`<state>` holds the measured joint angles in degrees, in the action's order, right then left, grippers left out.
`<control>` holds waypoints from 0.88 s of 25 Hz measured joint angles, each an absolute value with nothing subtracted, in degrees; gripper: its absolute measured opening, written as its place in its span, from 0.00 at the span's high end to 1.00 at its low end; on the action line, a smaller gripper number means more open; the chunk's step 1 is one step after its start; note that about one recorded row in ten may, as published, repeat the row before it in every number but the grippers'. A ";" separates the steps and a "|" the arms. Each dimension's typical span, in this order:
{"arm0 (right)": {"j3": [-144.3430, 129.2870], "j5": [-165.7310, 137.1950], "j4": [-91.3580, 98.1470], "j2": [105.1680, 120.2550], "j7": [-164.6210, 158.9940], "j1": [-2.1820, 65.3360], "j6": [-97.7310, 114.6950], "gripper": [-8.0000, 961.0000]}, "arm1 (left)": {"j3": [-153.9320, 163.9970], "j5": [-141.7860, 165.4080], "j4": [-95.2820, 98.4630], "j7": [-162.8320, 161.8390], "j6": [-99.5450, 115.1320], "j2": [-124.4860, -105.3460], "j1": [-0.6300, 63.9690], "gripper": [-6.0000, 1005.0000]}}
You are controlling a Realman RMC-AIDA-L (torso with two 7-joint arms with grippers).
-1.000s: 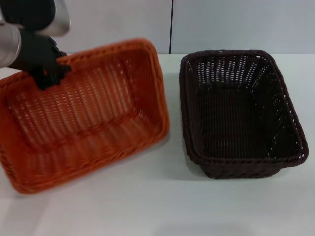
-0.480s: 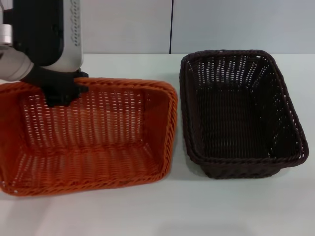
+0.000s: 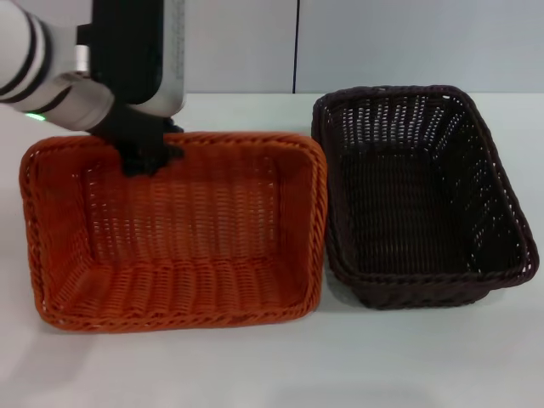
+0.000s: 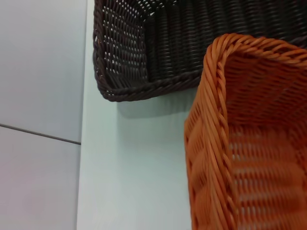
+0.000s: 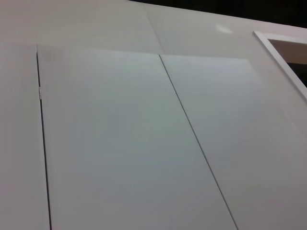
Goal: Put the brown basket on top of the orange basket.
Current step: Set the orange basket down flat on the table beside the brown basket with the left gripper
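the left gripper (image 3: 146, 155) is clamped on the far braided rim of the orange basket (image 3: 178, 246), at about eleven o'clock on that basket in the head view. the orange basket is tilted, its far side held up off the white table (image 3: 280, 365). the brown basket (image 3: 421, 195) stands at its three o'clock, their rims just beside each other, both open side up. the right gripper is out of sight.

A white table (image 3: 255, 374) fills the lower part of the head view. Behind it stands a pale grey wall (image 3: 408, 42) of flat panels, split by a dark vertical seam (image 3: 296, 47). The right wrist view shows more pale panels (image 5: 120, 134) with thin dark seams.
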<state>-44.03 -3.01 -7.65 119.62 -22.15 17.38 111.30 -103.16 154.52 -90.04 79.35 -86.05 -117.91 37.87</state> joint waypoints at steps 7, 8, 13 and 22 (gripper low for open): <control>-44.03 -3.06 -7.65 119.62 -22.15 17.17 111.43 0.13 | -103.63 154.78 -82.46 80.11 -80.38 -117.84 40.37 0.76; -44.03 -3.07 -7.65 119.62 -22.15 17.17 111.45 0.13 | -105.67 155.07 -76.97 80.14 -78.70 -117.90 43.10 0.75; -44.03 -3.08 -7.65 119.61 -22.15 17.33 111.46 0.13 | -107.01 155.35 -71.76 79.98 -77.07 -117.92 45.62 0.72; -44.03 -3.58 -7.65 119.48 -22.15 17.31 111.40 0.13 | -105.05 155.21 -70.20 79.31 -72.57 -118.30 45.84 0.64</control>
